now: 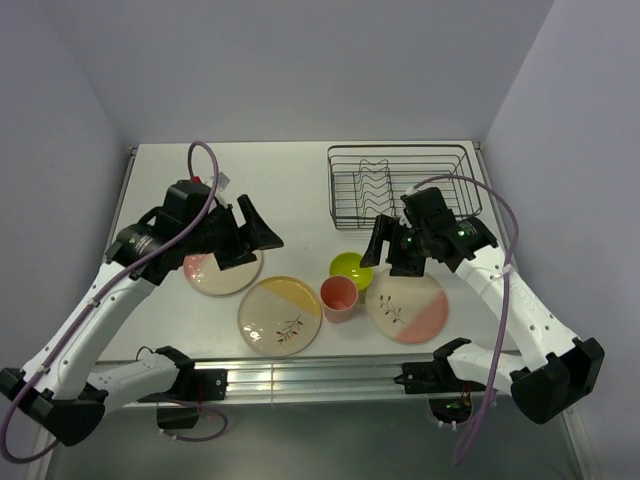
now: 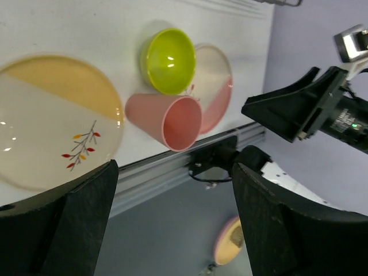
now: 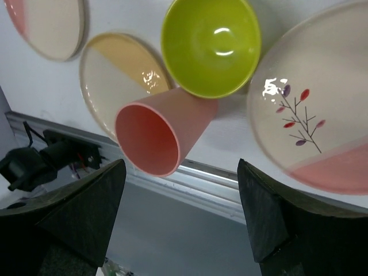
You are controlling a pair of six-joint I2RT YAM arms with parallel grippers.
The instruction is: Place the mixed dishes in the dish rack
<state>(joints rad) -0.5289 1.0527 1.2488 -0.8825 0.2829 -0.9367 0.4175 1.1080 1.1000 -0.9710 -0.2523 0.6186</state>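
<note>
Pink cup (image 1: 339, 298) stands on the counter (image 1: 285, 180) just ahead of the released right gripper (image 1: 388, 252), beside the lime-green bowl (image 1: 351, 268); left gripper (image 1: 254, 238) hangs released over a plate (image 1: 222, 274); dish rack (image 1: 400, 152) behind the right gripper.

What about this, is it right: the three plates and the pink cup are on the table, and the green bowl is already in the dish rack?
Not quite. The green bowl is not in the dish rack; it is on the table, in front of it, beside the pink cup. The top external view shows it. The rest holds.
</note>
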